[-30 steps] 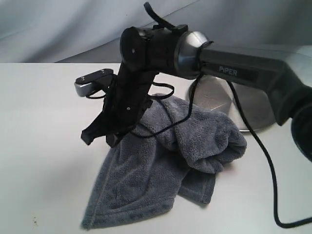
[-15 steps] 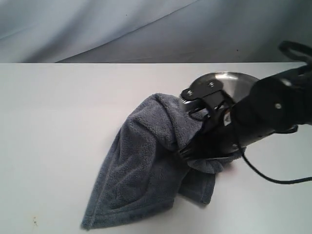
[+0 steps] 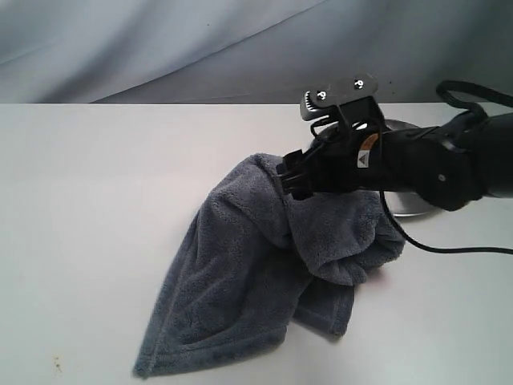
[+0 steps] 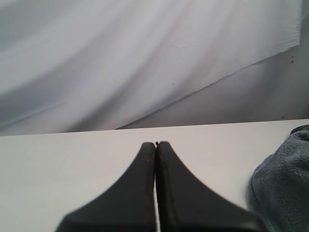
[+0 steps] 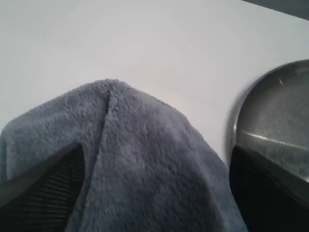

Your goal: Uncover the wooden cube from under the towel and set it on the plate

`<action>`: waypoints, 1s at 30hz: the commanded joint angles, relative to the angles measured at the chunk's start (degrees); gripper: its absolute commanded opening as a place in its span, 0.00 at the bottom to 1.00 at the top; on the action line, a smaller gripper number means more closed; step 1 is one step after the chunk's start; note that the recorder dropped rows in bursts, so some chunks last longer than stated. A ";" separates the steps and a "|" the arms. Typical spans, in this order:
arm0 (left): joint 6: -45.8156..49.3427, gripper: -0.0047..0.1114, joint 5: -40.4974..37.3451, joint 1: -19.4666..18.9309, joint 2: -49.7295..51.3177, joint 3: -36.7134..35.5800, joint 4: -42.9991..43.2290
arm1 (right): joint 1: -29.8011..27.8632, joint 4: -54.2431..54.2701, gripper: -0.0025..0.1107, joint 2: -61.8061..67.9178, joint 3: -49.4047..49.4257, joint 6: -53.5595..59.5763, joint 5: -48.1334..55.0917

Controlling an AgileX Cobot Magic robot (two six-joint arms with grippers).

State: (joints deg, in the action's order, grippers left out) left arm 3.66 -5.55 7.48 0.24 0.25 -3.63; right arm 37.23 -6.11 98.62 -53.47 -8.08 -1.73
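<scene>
Now the right claw (image 3: 290,178) has spread wide astride the towel (image 3: 240,273) peak, likely to lift it; wooden cube still hidden; left claw (image 4: 155,145) clenched.

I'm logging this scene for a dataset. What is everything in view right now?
towel: one, slate grey-blue, heaped on the table, middle of the exterior view
plate: one, silver steel, behind the towel's right side, partly hidden by the right arm
wooden cube: none visible
table: one, white, under everything
backdrop cloth: one, pale grey, behind the table
cable: one, black, trailing from the right arm over the table
right gripper: one, black, open, jaws either side of the towel's top fold
left gripper: one, black, shut, over bare table beside the towel
</scene>
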 commanded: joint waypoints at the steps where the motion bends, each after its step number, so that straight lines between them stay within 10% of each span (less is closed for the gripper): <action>1: -0.15 0.04 0.62 -0.12 -0.24 -0.25 -0.14 | 2.12 -1.80 0.70 4.52 -6.21 2.66 1.41; 11: -0.15 0.04 0.62 -0.12 -0.24 -0.25 -0.14 | 2.39 -2.01 0.55 8.26 -7.30 3.11 3.31; 17: -0.15 0.04 0.62 -0.12 -0.24 -0.25 -0.14 | 2.57 -1.88 0.02 5.34 -7.30 3.11 4.42; 24: -0.15 0.04 0.62 -0.12 -0.24 -0.25 -0.14 | 6.91 1.26 0.02 -7.31 -2.16 3.11 19.44; 30: -0.15 0.04 0.62 -0.12 -0.24 -0.25 -0.14 | 7.50 4.15 0.02 -8.18 13.61 3.11 8.43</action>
State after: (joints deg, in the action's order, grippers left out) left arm 3.66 -5.55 7.48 0.24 0.25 -3.63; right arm 44.51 -3.41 90.68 -43.36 -5.29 11.40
